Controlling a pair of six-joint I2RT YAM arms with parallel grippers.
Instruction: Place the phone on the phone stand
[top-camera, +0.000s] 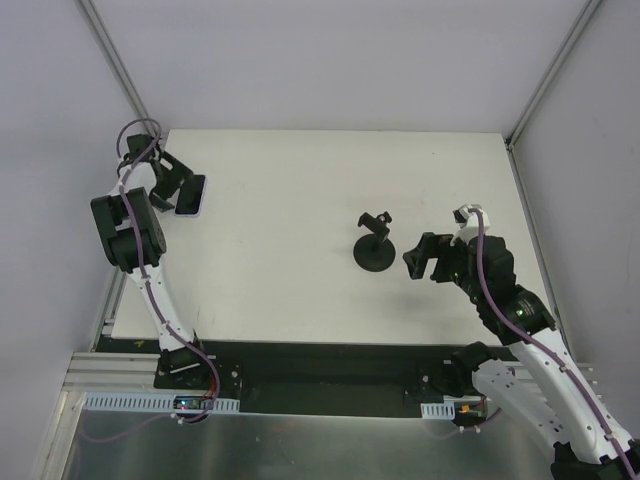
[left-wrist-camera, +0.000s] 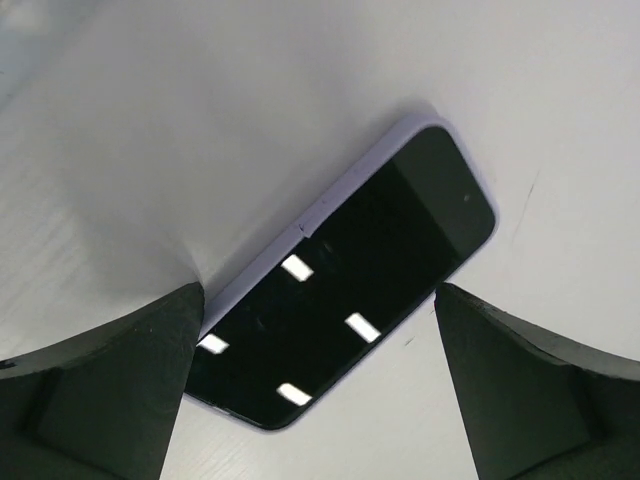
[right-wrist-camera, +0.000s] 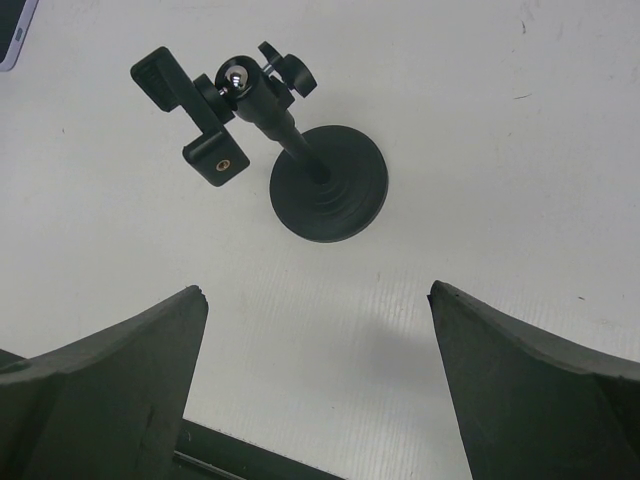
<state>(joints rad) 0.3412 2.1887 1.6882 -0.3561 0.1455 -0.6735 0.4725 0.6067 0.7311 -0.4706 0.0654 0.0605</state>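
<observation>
My left fingers (left-wrist-camera: 110, 390) are spread wide, one on each side of the phone (left-wrist-camera: 340, 290) and not closed on it. The phone lies flat, glossy face up, on the white table (top-camera: 300, 290), at the upper left of the overhead view. My right fingers (right-wrist-camera: 100, 380) are also spread and empty, just right of the phone stand (right-wrist-camera: 325, 185), which is upright at centre right, its clamp bare. I judge nothing is done yet: gripping, lifting, carrying and seating all remain.
</observation>
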